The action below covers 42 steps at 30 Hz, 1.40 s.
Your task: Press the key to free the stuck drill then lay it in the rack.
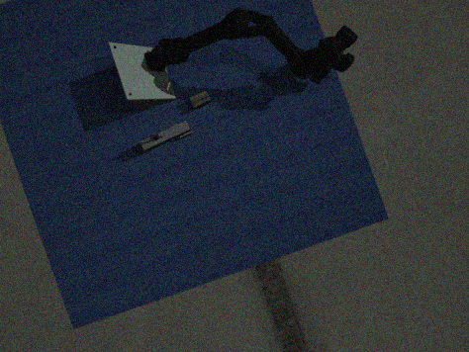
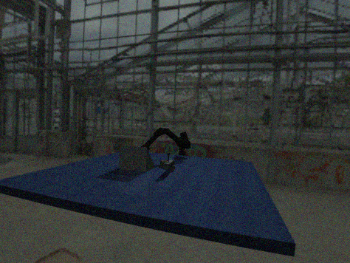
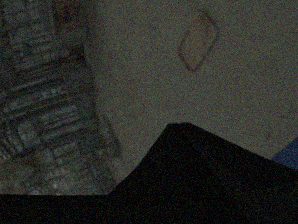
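The light is poor and grainy, but on the blue table [image 1: 237, 198] there stands a pale grey block [image 1: 136, 71] with a flat square top face and small dark dots at its corners; its side walls fall away in shadow. Just beside the block's corner nearest the table's middle lies a short, stubby grey piece [image 1: 199, 99], and a little further from the block, toward the middle, a longer slim grey bar with a dark tip [image 1: 160, 137] lies flat on the table. I cannot tell from here which of these is the drill, the key or the rack. The table surface looks matte and even, a thick slab with a dark edge. The black arm [image 1: 247, 35] arches up from its base at the pale block and bends down, so that its gripper [image 1: 154, 59] sits well away from the block, by the table's edge. The pincer is open with nothing between its fingers. From the wrist, a dark mass, pale ground, the building's framework and a blue corner of the table show.
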{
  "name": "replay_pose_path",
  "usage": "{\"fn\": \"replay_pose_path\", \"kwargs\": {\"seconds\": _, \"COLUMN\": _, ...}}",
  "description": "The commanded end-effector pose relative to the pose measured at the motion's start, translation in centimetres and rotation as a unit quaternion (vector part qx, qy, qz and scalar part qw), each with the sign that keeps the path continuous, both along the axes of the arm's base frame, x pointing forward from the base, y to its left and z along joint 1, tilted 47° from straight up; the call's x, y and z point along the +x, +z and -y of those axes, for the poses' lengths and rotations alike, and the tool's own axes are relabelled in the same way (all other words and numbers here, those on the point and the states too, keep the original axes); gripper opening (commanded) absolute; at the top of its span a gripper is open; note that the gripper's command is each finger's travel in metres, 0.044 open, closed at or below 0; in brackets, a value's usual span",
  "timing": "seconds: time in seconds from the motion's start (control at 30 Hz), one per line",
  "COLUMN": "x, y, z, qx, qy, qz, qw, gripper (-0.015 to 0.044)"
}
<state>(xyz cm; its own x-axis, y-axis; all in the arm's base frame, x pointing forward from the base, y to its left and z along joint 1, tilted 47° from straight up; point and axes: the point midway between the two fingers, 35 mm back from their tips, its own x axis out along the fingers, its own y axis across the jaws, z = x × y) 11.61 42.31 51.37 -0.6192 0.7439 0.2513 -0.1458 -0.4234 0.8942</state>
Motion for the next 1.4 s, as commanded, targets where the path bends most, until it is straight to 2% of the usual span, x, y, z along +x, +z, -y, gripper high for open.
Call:
{"fn": "replay_pose_path", "kwargs": {"seconds": 0.0, "x": 6.6, "y": -2.5, "z": -0.1, "qx": -0.009, "qy": -0.099, "qz": 0.007, "qw": 0.995, "gripper": 0.0000}}
{"fn": "replay_pose_path", "kwargs": {"seconds": 0.37, "x": 22.4, "y": -11.4, "z": 4.0, "qx": -0.086, "qy": -0.319, "qz": 0.050, "qw": 0.943, "gripper": 0.0000}}
{"fn": "replay_pose_path", "kwargs": {"seconds": 0.7, "x": 32.7, "y": -21.2, "z": 13.0, "qx": -0.204, "qy": -0.449, "qz": 0.101, "qw": 0.864, "gripper": 0.0000}}
{"fn": "replay_pose_path", "kwargs": {"seconds": 1.07, "x": 37.2, "y": -32.0, "z": 26.5, "qx": -0.354, "qy": -0.495, "qz": 0.145, "qw": 0.780, "gripper": 0.0000}}
{"fn": "replay_pose_path", "kwargs": {"seconds": 1.37, "x": 34.6, "y": -40.4, "z": 39.0, "qx": -0.474, "qy": -0.460, "qz": 0.143, "qw": 0.737, "gripper": 0.0000}}
